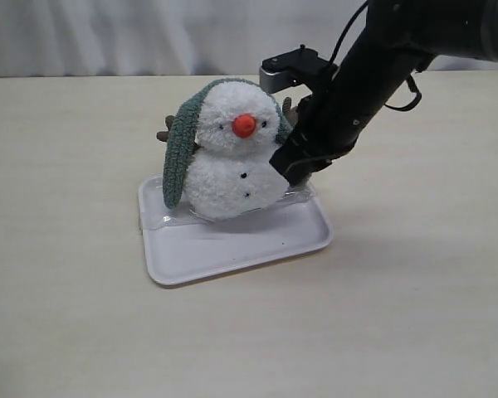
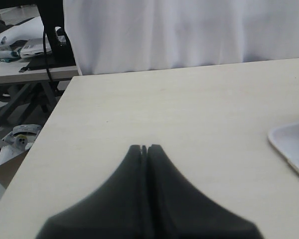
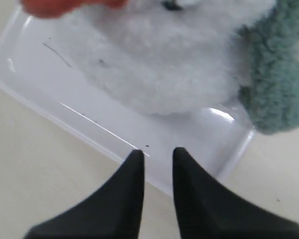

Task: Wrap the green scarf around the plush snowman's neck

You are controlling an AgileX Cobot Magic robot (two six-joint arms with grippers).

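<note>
We see the green scarf (image 1: 179, 157) draped over the head of the plush snowman (image 1: 232, 174) on the white tray (image 1: 232, 253), one end hanging down its side, our right gripper (image 3: 157, 151) beside the body, jaws slightly parted and empty, our left gripper (image 2: 145, 147) pressed together over the table (image 2: 189, 109).

Exterior raised, frontal; right wrist close over shared tray (image 1: 232, 249); left wrist afar.
</note>
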